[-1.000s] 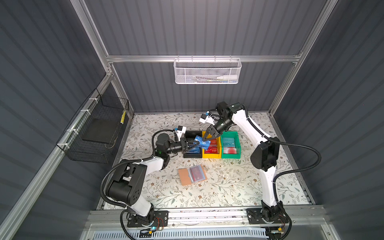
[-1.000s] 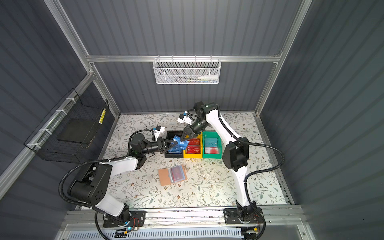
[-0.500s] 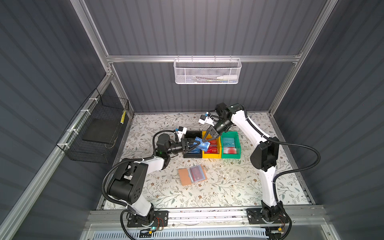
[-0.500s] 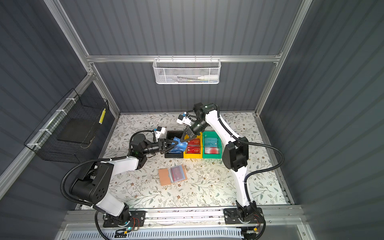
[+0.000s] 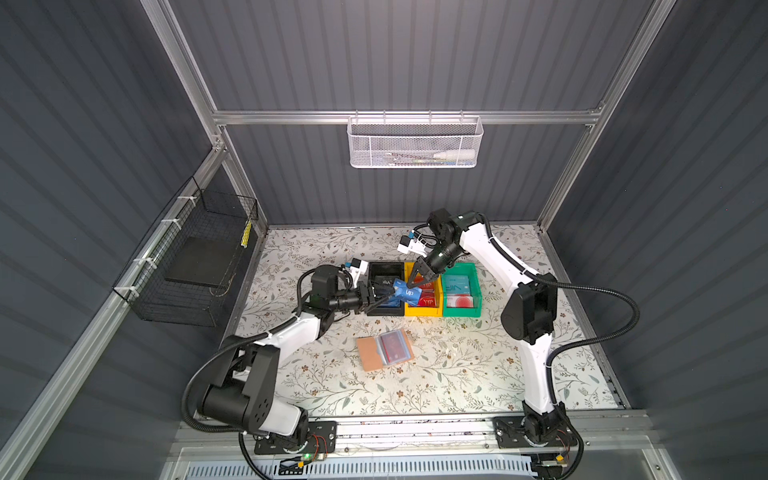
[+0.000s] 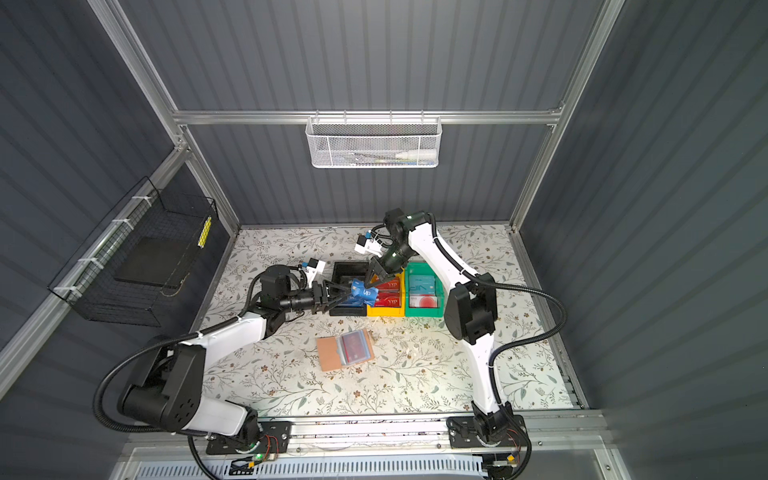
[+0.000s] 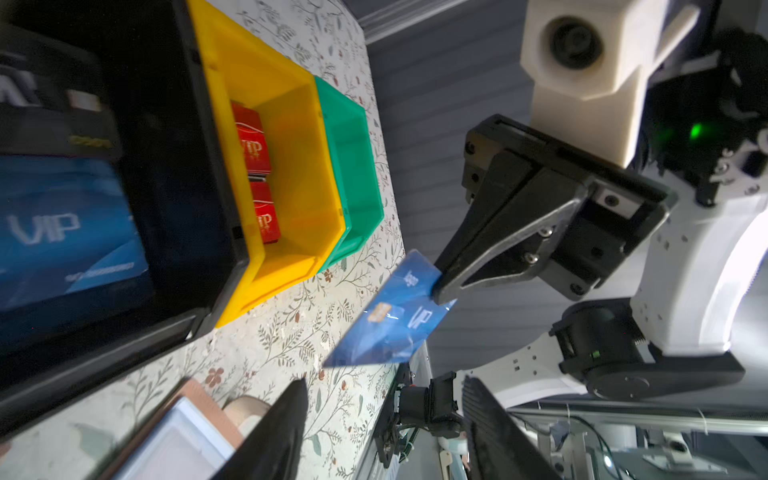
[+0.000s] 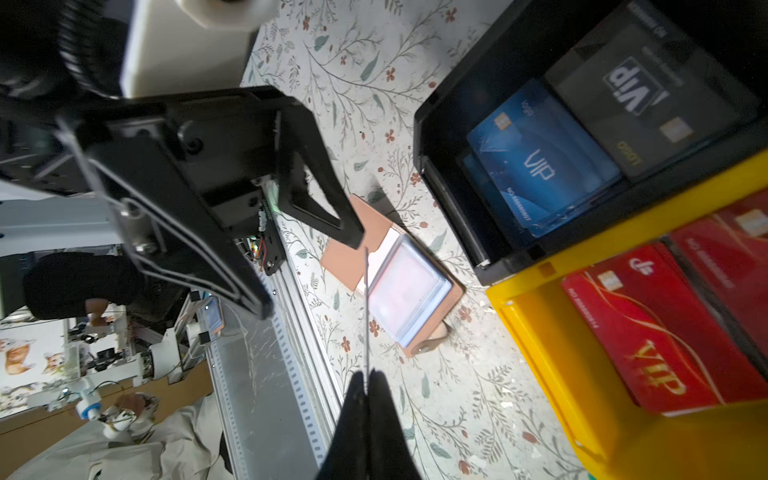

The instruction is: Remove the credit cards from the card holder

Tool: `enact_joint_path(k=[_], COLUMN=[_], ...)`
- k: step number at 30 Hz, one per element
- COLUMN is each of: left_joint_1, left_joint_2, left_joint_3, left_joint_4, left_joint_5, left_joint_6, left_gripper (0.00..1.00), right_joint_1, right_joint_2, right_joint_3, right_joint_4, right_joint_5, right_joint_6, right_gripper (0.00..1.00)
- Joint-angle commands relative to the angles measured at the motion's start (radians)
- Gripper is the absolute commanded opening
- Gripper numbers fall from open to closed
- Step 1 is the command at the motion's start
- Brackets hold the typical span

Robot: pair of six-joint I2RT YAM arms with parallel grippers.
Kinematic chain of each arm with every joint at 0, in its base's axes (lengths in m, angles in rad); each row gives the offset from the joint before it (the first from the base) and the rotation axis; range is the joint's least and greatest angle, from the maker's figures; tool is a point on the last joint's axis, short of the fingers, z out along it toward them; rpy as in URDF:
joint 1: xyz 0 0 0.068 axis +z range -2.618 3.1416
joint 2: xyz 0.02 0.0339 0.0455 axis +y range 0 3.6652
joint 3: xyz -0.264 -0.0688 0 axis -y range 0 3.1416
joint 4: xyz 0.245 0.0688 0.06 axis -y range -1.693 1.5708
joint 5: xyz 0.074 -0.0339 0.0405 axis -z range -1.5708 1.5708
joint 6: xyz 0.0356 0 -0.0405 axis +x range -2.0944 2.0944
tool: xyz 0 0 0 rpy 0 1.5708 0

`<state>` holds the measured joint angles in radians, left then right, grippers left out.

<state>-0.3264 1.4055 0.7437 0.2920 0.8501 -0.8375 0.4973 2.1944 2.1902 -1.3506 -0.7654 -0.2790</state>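
Inside yellow bin (image 8: 665, 449), red cards (image 8: 648, 328)

Just ahead of the left pincer (image 5: 388, 293), jaws spread with nothing between: a blue card (image 5: 409, 294) in mid-air, clamped at one edge by the right pincer (image 5: 410, 286). Blocked above and beyond by that pincer and its white arm (image 5: 490, 249). Underneath both pincers: black bin (image 5: 386, 266), yellow bin (image 5: 422, 312) and green bin (image 5: 461, 312) in a row, walls touching, open tops reachable only from above. Back from the left pincer, toward the arm bases: bare surface (image 5: 457, 374), open for passing, apart from the card holder (image 5: 384, 349) lying spread flat. Free strip of surface between holder and bins.
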Motion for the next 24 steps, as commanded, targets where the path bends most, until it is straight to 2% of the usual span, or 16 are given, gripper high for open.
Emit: enact_joint_path(k=[1,7,11,15,24], left_joint_1=[0.018,0.033,0.041,0.046,0.062], left_joint_2=[-0.105,-0.188,-0.206,-0.229,-0.266], left_joint_3=[0.054,0.036,0.007,-0.021,-0.066], left_joint_4=[-0.376,-0.471,-0.482,-0.477,-0.483], left_joint_5=[-0.115,-0.185,-0.190,-0.183,-0.184], left_joint_6=[0.216,0.235,0.227,0.221,0.225], left_gripper=[0.68,0.71,0.74,0.74,0.76], right_joint_1=[0.036,0.126,0.180,0.197,0.205], right_joint_2=[-0.028,-0.009,0.019,0.064,0.091], right_joint_3=[0.036,0.040,0.062,0.094,0.055], right_joint_4=[0.050,0.164,0.198,0.213,0.245], right_joint_5=[0.124,0.237,0.302,0.350,0.400], right_joint_6=[0.029,-0.025,-0.071,-0.093,-0.271], right_gripper=[0.00,0.00,0.00,0.00,0.00])
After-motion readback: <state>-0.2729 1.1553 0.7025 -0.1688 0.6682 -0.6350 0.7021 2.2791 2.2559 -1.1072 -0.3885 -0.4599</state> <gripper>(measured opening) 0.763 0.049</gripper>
